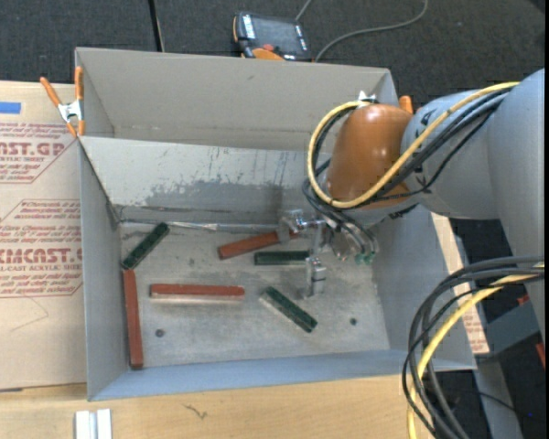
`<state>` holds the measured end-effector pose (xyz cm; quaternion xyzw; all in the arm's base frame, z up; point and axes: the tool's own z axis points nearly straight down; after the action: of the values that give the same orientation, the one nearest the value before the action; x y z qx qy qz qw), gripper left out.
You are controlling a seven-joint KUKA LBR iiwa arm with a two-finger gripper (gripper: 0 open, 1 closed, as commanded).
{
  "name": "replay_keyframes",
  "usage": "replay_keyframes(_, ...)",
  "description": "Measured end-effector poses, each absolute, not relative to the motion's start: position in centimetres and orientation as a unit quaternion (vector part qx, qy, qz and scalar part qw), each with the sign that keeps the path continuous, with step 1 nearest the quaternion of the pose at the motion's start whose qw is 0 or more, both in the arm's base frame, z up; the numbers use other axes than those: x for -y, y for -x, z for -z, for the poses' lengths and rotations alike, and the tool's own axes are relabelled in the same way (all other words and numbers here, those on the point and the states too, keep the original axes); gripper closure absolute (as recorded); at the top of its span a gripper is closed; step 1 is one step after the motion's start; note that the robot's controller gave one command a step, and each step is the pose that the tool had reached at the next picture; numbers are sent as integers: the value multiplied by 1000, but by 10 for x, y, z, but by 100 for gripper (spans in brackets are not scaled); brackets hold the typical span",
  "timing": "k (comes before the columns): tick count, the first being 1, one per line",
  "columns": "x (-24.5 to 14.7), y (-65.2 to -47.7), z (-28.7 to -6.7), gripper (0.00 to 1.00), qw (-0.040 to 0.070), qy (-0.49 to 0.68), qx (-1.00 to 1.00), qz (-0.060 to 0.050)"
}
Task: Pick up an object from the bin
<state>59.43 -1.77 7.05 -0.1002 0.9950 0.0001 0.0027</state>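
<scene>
Dark green in colour, the flat stick (276, 258) lies right of the middle of the bin (247, 373) floor. Its right end meets the claw (311, 256), which hangs low there. I cannot tell if the claw is released or clenched. A red-brown stick (247, 245) lies just beside it, a second green stick (289, 309) near.

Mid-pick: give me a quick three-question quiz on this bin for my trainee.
1. True or false: a red stick lies along the bin's view-left wall.
2. How many red sticks are in the bin?
3. Which stick lies nearest the gripper? A) green stick just view-left of it; B) long red stick mid-bin; C) far-left green stick.
Key: 1 true; 2 three; 3 A.
</scene>
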Motion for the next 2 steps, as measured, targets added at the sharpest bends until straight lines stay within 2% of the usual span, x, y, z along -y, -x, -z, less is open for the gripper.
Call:
replay_keyframes(1,17,-596,-73,100,6,100,-995,0)
replay_keyframes(2,17,-593,-70,0,-1,101,-995,-1)
